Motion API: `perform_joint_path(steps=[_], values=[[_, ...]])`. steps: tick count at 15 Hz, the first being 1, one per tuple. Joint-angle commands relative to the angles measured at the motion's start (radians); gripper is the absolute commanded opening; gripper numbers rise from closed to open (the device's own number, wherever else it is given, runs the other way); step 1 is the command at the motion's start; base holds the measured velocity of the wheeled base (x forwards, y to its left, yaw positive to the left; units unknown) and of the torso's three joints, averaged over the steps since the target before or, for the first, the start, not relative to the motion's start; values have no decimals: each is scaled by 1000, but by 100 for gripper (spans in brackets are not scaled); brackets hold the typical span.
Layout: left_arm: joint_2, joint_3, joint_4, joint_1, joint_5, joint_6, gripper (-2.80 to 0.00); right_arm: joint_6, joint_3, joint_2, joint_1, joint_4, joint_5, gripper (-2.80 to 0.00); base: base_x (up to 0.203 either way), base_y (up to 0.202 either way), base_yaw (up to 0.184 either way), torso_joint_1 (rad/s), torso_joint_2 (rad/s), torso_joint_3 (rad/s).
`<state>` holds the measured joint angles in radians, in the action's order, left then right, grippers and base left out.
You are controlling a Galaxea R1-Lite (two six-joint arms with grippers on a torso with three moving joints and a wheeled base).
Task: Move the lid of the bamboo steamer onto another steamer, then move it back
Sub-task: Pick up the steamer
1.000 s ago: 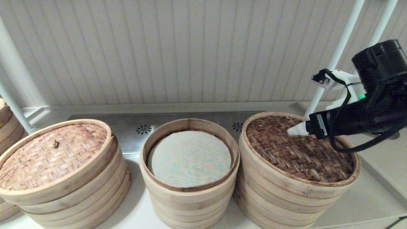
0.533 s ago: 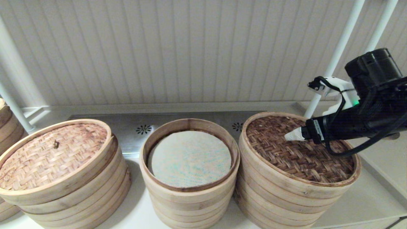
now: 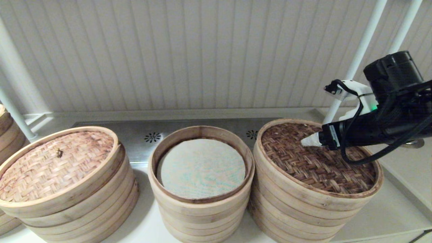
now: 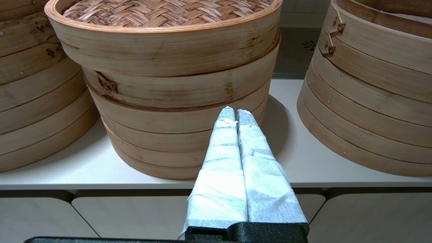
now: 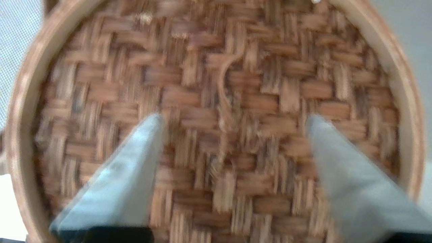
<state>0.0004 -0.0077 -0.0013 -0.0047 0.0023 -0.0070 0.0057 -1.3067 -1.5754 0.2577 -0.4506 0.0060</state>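
Note:
The bamboo steamer lid (image 3: pixel 317 162), dark brown herringbone weave in a pale rim, lies on the wide right-hand stack. My right gripper (image 3: pixel 308 140) hovers just above its far-middle part. In the right wrist view the lid (image 5: pixel 236 54) fills the picture and the right gripper (image 5: pixel 234 116) is open, its two fingers wide apart with only weave and a small loop handle (image 5: pixel 223 84) between them. The narrow steamer (image 3: pixel 202 129) with a whitish flecked liner (image 3: pixel 201 168) stands uncovered in the middle. My left gripper (image 4: pixel 233 111) is shut and empty, low at the counter's front edge.
A stack under a pale tan woven lid (image 3: pixel 50 165) stands on the left, right in front of the left gripper as that same stack (image 4: pixel 168 67). Another stack (image 4: pixel 30 84) sits beyond it. White poles (image 3: pixel 357 57) rise behind the right stack.
My right arm has come down a little and its fingertip has slid slightly left over the dark lid. The lid and the stacks have not moved.

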Motion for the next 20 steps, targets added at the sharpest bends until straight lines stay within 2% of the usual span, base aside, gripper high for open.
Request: perform_joint_path(steps=[1,9,20], values=[[0,0,0,0,1,-1,-280,0,1,-9,1,0,1,-280,0,0,0,0,0,0],[0,0,0,0,1,-1,-280,-1,27,-15,2,27,2,-280,0,0,0,0,0,0],[0,0,0,0,1,-1,-280,-1,-19,31,12,27,2,-280,0,0,0,0,0,0]])
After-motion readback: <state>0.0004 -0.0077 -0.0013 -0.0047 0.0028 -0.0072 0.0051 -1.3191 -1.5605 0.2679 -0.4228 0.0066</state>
